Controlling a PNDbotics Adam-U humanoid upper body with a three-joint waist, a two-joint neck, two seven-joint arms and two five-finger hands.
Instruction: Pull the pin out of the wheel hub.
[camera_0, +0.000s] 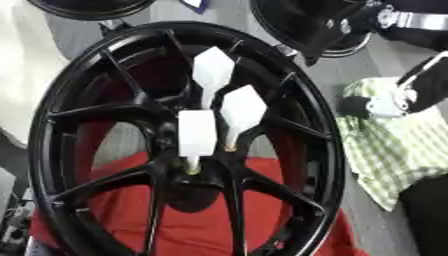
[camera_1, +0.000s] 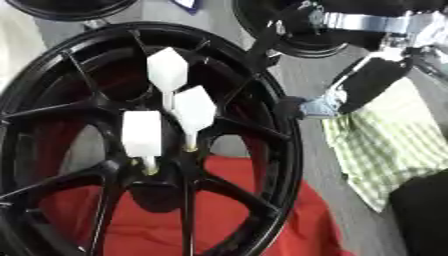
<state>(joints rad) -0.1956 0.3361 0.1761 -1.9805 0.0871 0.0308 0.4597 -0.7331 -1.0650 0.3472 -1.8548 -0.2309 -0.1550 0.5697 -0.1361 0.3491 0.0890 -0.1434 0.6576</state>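
Three white pins (camera_0: 197, 134) stand in the black wheel hub (camera_0: 188, 150) at the wheel's centre, over a red cloth (camera_0: 201, 220). The right hand (camera_1: 367, 82) hangs at two o'clock, well apart from them, its fingers' spread hidden

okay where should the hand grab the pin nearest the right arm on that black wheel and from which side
Probably by its wide white head, which stands clear above the hub; the thin stem below sits tight between spokes. Come from the right, where the right hand hangs just outside the rim. Pinch its flat faces, then pull along the stem.
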